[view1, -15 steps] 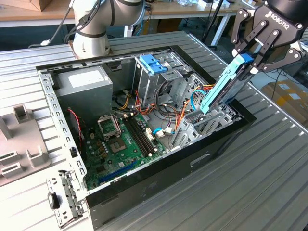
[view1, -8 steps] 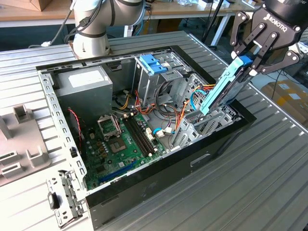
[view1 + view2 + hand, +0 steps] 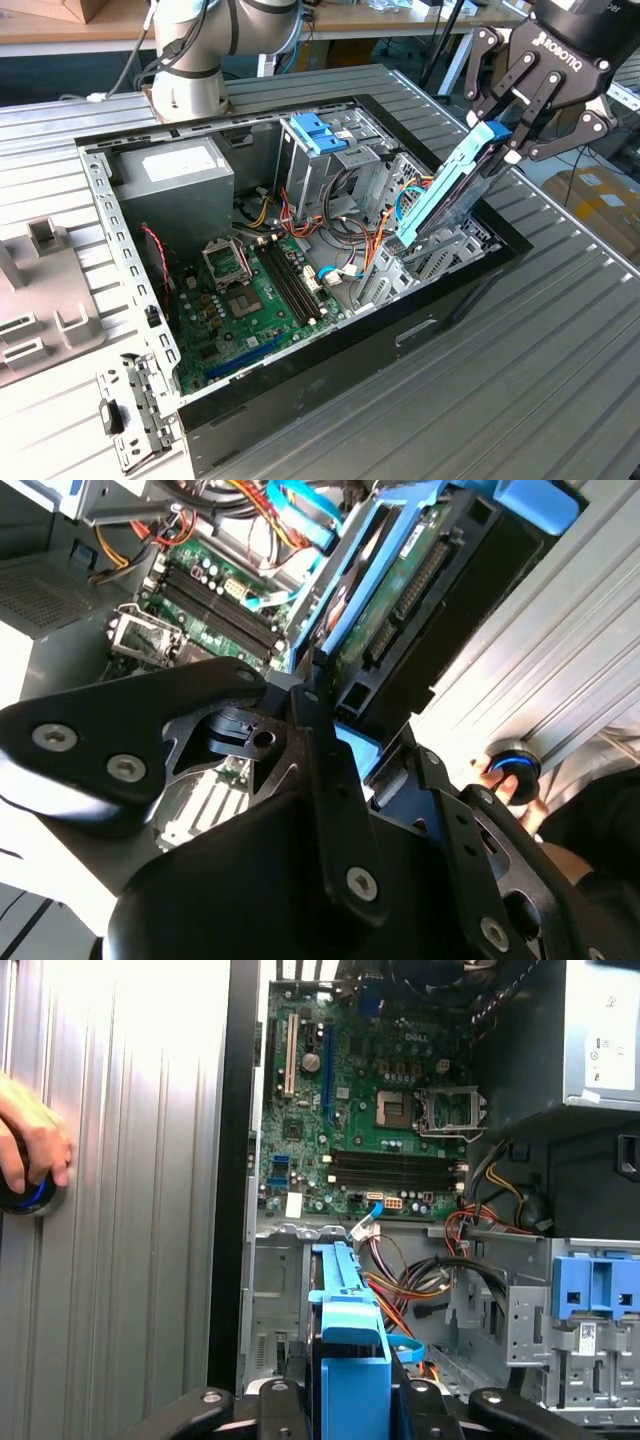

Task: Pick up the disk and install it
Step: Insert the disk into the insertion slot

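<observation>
The disk, a dark drive in bright blue rails, hangs steeply tilted over the open computer case. My gripper is shut on its upper end. The disk's lower end reaches the grey drive bay on the side of the case at the exterior view's right. In the second wrist view the disk shows its circuit board and connector beyond my gripper. In the first wrist view the blue rail of the disk runs out from my gripper above the bay.
Inside the case lie a green motherboard, a grey power supply, loose cables, and a tall grey cage with a light blue bracket. The arm's base stands behind. A person's hand rests on a round knob beside the case.
</observation>
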### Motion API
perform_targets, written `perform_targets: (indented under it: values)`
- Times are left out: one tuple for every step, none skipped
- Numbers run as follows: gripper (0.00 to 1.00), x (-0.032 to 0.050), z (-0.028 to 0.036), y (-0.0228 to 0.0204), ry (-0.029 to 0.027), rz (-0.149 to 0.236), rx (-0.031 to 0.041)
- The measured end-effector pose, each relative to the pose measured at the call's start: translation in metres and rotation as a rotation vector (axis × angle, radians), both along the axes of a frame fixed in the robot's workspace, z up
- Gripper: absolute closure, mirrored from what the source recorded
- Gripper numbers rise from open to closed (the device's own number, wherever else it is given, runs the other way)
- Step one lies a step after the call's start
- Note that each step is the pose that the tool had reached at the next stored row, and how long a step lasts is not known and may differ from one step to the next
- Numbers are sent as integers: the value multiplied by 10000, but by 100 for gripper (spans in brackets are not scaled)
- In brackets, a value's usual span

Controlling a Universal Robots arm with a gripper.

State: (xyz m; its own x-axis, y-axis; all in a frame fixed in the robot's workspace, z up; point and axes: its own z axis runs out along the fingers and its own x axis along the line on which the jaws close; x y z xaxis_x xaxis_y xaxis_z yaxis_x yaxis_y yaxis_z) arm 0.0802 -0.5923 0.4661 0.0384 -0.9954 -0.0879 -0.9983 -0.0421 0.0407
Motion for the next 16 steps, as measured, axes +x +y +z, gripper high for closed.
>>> perform_targets:
  values:
    - [63, -4, -2, 0, 0, -5, 0]
    - [63, -4, -6, 0, 0, -9, 1]
    - [63, -4, -8, -1, 1, -12, -2]
    - [63, -5, -11, -2, 1, -13, -4]
    - [63, -5, -13, -4, 1, -15, -3]
    - [63, -5, -14, -4, 0, -15, -2]
    - [63, -5, -15, -5, 0, -15, -1]
    - [63, -5, -15, -5, 0, -15, -1]
    - [63, -5, -15, -5, 0, -15, -1]
    - [63, -5, -15, -5, 0, -14, -1]
    - [63, -5, -14, -5, 0, -15, -2]
    - [63, -5, -15, -5, 0, -15, -1]
    - [63, -5, -15, -5, 0, -15, -2]
    - [63, -5, -15, -6, 0, -15, -2]
    - [63, -5, -15, -6, 0, -15, -1]
    - [63, -5, -15, -6, 1, -17, -1]
